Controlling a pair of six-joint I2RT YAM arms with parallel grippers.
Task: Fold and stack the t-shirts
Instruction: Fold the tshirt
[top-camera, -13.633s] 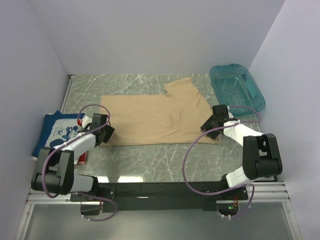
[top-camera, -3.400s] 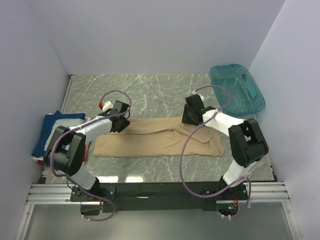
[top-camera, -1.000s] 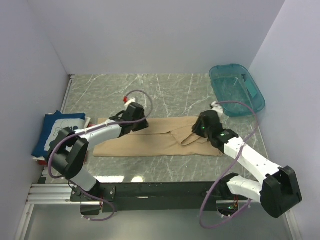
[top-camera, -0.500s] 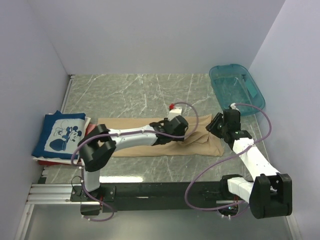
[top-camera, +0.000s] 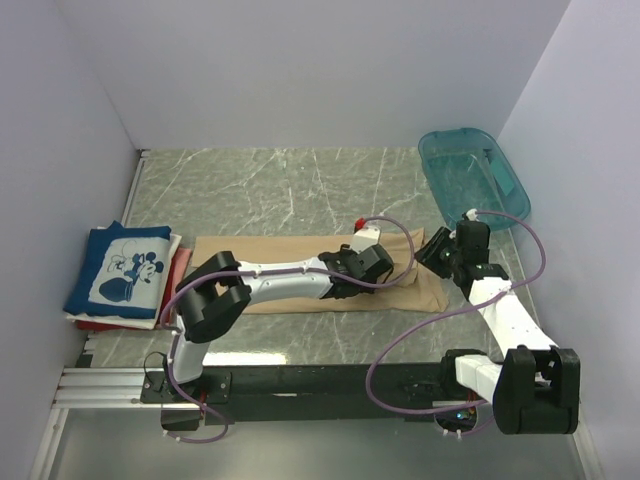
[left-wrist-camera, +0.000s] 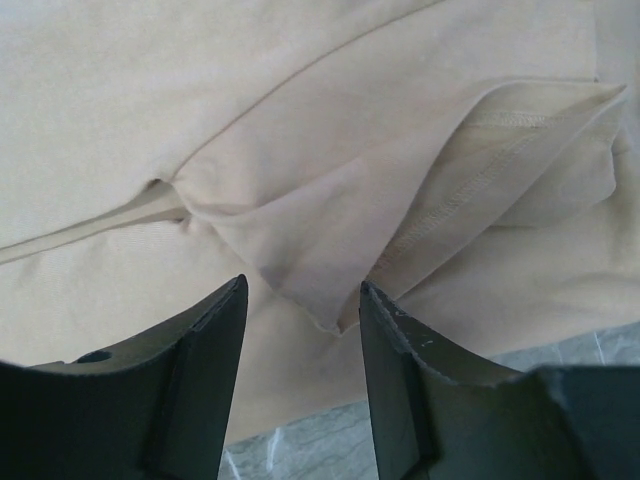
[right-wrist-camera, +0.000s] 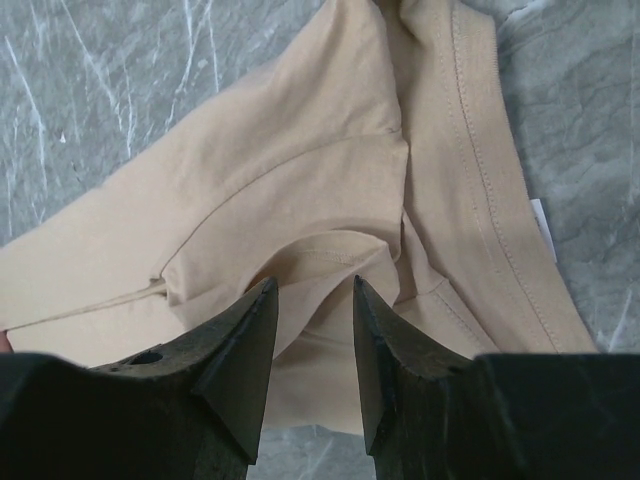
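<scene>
Folding is the step in hand: nearest the arm bases, the tan t-shirt (top-camera: 270, 245) lies across the middle of the surface (top-camera: 300, 190) as a long strip already doubled lengthwise, its near edge running roughly parallel to the surface's front edge. The left claw (left-wrist-camera: 300, 300), reached far across to the strip's right end, hovers released just above a loose sleeve flap (left-wrist-camera: 330, 220), with nothing between its jaws. The right claw (right-wrist-camera: 312, 300), just beside that end, is likewise released over bunched layers and a stitched edge (right-wrist-camera: 480, 170). The next move probably calls for pinching or smoothing that flap flat, then folding the strip crosswise, taking care that the two arms, near each other here, do not collide. At the left edge the navy t-shirt (top-camera: 125, 270) sits folded on the red t-shirt (top-camera: 179, 272), where the tan one would likely go. Farther back, bare surface gives room, and the teal tub (top-camera: 510, 190) occupies the far right corner.
</scene>
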